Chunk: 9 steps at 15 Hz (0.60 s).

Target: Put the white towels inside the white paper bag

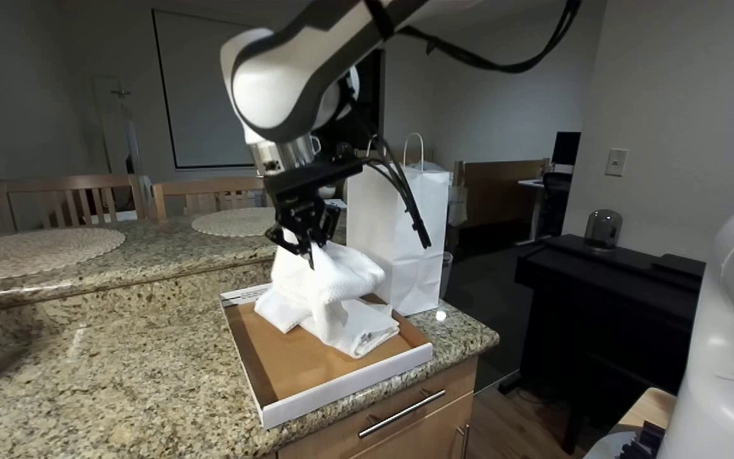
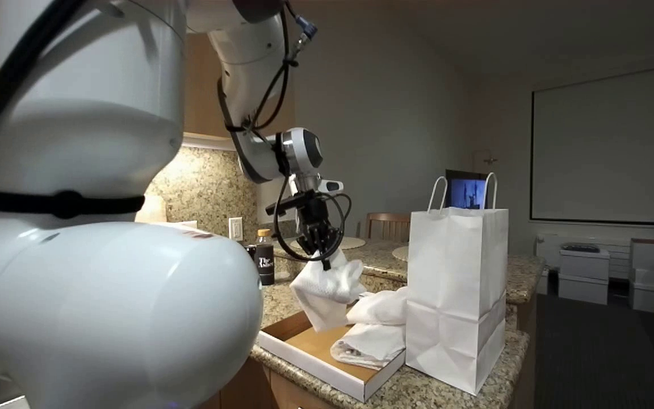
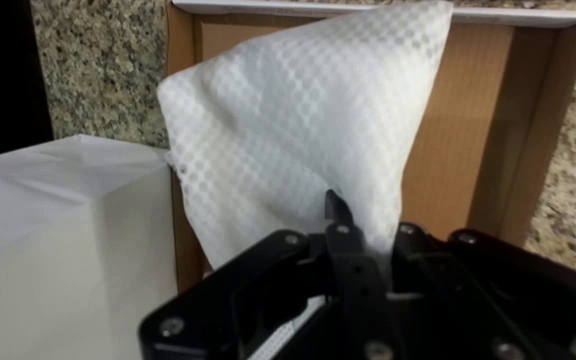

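A rumpled white towel (image 1: 341, 274) hangs from my gripper (image 2: 325, 258), which is shut on its upper part above the tray. In the wrist view this towel (image 3: 308, 125) fans out past a dark finger (image 3: 339, 210) and hides much of what lies under it. More white towels (image 2: 368, 343) lie folded in a pile in the tray, at the end near the bag. The white paper bag (image 2: 443, 284) stands upright beside that end, its two loop handles raised. In the wrist view the bag (image 3: 43, 240) fills the lower left. Its inside does not show.
The shallow cardboard tray (image 1: 348, 392) sits at the counter's edge, against or very near the bag. A raised counter ledge with round placemats (image 1: 42, 250) runs behind. A dark bottle (image 2: 265, 264) stands farther back. Granite counter (image 1: 118, 376) extends beside the tray.
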Tool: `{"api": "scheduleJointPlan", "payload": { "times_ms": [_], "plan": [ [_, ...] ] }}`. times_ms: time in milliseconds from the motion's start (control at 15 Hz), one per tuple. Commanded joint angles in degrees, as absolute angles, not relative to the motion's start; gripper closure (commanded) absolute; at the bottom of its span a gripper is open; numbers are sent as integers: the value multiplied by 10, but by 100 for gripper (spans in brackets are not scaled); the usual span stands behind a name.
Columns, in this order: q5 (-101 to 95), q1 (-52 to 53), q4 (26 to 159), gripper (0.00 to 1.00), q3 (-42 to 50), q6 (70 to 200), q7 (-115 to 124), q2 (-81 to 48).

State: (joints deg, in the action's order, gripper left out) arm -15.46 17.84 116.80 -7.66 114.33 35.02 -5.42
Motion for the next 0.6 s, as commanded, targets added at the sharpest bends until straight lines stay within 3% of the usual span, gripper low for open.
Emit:
{"api": "scheduleJointPlan", "payload": {
  "times_ms": [0, 400, 467, 533],
  "plan": [
    [-138, 163, 1215, 97, -99, 1163, 322, 76],
    [-94, 170, 1251, 97, -127, 1187, 239, 173],
    [-121, 149, 1218, 89, -144, 1159, 289, 164],
    [-107, 150, 1228, 89, -147, 1160, 270, 171]
  ]
}}
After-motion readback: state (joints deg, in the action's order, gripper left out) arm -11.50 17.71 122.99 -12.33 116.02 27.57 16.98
